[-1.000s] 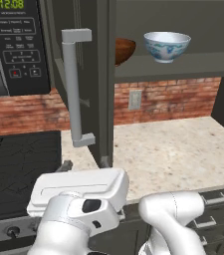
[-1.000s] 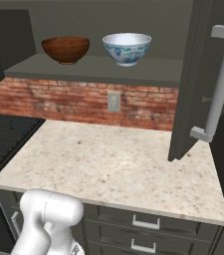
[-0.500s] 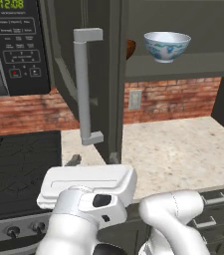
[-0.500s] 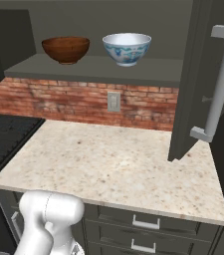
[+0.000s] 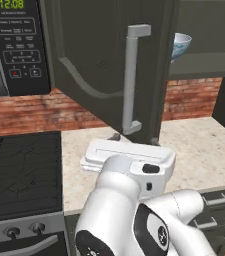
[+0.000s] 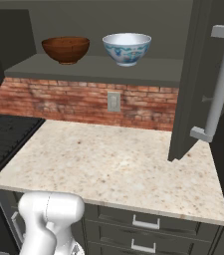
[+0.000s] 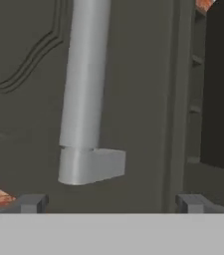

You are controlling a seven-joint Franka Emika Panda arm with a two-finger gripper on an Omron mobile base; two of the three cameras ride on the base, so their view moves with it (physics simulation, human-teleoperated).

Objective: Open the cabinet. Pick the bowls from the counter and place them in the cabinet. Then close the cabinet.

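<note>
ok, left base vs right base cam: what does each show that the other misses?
Left base view alone: the black microwave, the left dark grey-green cabinet door swung partway across the opening with its grey bar handle, and the open gripper just below that handle.
Right base view alone: the glossy brown wooden bowl on the cabinet shelf, and the right door standing open.
Both: the white bowl with pale blue pattern on the shelf, the beige speckled counter, the brick backsplash, the black stovetop.

- Cabinet shelf (image 6: pixel 98 69): bearing brown wooden bowl (image 6: pixel 65 49) at left, white patterned bowl (image 6: pixel 126 48) beside it, apart.
- Beige speckled counter (image 6: pixel 118 169) below, under the shelf.
</note>
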